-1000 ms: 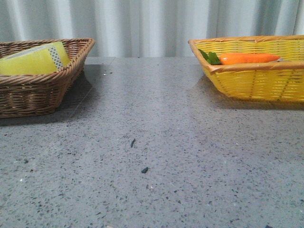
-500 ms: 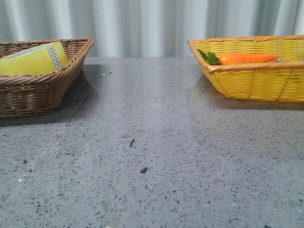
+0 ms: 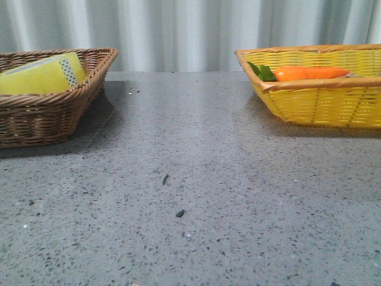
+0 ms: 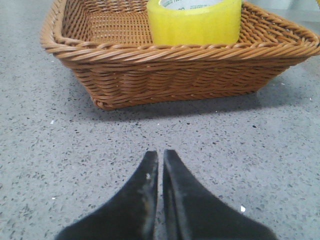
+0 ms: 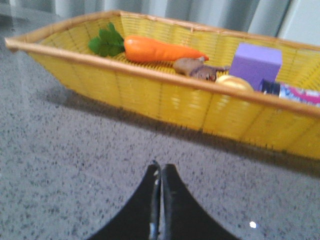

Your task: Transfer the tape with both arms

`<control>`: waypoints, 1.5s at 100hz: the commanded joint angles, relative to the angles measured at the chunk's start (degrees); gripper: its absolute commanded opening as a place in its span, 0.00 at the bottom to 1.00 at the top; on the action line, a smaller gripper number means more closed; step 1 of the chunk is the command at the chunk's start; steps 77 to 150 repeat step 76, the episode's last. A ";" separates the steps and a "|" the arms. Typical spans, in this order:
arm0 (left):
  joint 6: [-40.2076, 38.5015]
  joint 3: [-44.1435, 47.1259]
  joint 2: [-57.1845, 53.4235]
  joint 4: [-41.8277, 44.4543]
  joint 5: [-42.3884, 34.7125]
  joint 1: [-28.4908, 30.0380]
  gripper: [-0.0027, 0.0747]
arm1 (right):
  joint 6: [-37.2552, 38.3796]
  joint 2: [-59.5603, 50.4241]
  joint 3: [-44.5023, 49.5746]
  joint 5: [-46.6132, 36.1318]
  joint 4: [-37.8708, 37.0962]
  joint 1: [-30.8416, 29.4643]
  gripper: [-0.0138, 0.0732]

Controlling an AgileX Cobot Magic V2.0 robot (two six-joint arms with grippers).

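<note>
The yellow tape roll (image 3: 43,74) lies tilted in the brown wicker basket (image 3: 53,113) at the table's far left. It also shows in the left wrist view (image 4: 195,22), inside that basket (image 4: 170,75). My left gripper (image 4: 161,154) is shut and empty, low over the grey table, a short way in front of the basket. My right gripper (image 5: 161,167) is shut and empty, over the table in front of the yellow basket (image 5: 165,105). Neither gripper shows in the front view.
The yellow basket (image 3: 321,101) stands at the far right and holds an orange carrot with green leaves (image 3: 300,73), seen also in the right wrist view (image 5: 155,48), plus a purple block (image 5: 256,62) and several small items. A grey curtain hangs behind the speckled table (image 3: 190,196).
The front view has shifted very slightly; the baskets, tape and carrot have not moved.
</note>
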 commanded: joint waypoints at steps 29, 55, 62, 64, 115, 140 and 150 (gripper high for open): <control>-0.42 0.51 -1.58 -0.62 -2.65 0.07 0.01 | 0.50 -1.80 1.20 7.07 -1.11 -0.40 0.11; -0.42 0.51 -1.58 -0.62 -2.65 0.07 0.01 | 0.50 -1.80 1.20 6.96 -1.11 -0.40 0.11; -0.42 0.51 -1.58 -0.62 -2.65 0.07 0.01 | 0.50 -1.80 1.20 6.96 -1.11 -0.40 0.11; -0.42 0.51 -1.58 -0.62 -2.65 0.07 0.01 | 0.50 -1.80 1.20 6.96 -1.11 -0.40 0.11; -0.42 0.51 -1.58 -0.62 -2.65 0.07 0.01 | 0.50 -1.80 1.20 6.96 -1.11 -0.40 0.11; -0.42 0.51 -1.58 -0.62 -2.65 0.07 0.01 | 0.50 -1.80 1.20 6.96 -1.11 -0.40 0.11; -0.42 0.51 -1.58 -0.62 -2.65 0.07 0.01 | 0.50 -1.80 1.20 6.96 -1.11 -0.40 0.11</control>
